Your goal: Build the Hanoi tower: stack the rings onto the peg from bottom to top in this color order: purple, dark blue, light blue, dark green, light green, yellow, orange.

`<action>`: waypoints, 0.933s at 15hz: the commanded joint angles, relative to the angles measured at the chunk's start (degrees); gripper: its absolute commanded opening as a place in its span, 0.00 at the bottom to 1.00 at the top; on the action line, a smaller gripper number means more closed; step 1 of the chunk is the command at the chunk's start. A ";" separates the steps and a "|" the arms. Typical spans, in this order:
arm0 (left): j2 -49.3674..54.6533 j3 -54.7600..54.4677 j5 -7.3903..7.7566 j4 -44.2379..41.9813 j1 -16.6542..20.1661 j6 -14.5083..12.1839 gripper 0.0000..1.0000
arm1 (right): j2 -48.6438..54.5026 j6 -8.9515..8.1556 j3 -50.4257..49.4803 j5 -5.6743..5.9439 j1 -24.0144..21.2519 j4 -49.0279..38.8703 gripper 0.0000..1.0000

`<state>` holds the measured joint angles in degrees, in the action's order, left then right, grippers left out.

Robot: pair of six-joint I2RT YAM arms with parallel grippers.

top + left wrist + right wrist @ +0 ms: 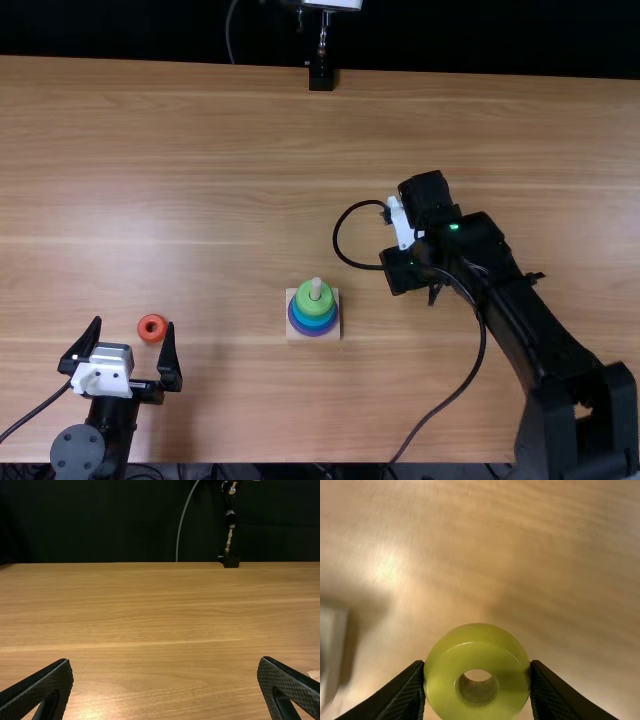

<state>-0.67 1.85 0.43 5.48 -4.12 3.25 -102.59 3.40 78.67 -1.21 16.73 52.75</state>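
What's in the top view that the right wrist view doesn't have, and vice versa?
Top view: the orange ring on the table, the open left gripper near it, and the peg with its ring stack, light green on top.

Right wrist view: the yellow ring clamped between the right gripper's fingers.

Both: table, and probably the pale base, an edge of it in the wrist view.

Brightly lit across the desk (pixel 220 130), falling dark beyond the far edge; shines with pale glare in all three views; softly shadowed toward the near edge.
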 commanded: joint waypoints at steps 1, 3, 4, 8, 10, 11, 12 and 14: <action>0.67 -1.85 0.10 0.43 0.43 -0.40 1.00 | 3.44 1.14 6.23 0.26 0.41 3.21 0.00; 0.67 -1.85 0.10 0.43 0.34 -0.40 1.00 | 3.44 1.66 12.73 0.16 1.73 11.22 0.00; 0.67 -1.85 0.10 0.43 0.43 -0.40 1.00 | 3.44 1.77 15.72 0.16 2.25 14.07 0.00; 0.67 -1.85 0.21 0.43 0.43 -0.40 1.00 | 3.44 1.87 24.07 -0.05 7.35 21.56 0.00; 0.67 -1.85 0.10 0.43 0.43 -0.40 1.00 | 3.53 1.66 26.97 -0.26 10.34 25.36 0.00; 0.67 -1.85 0.21 0.43 0.43 -0.40 1.00 | 3.62 1.56 27.67 -0.37 11.83 25.67 0.00; 0.67 -1.85 0.10 0.43 0.43 -0.40 1.00 | 3.97 1.56 28.03 -0.37 13.24 25.67 0.00; 0.67 -1.85 0.21 0.43 0.43 -0.40 1.00 | 4.15 1.45 29.52 -0.37 14.82 25.57 0.00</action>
<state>-0.69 1.83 0.45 5.50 -4.12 3.22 -100.44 4.62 105.80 -1.10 31.14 78.37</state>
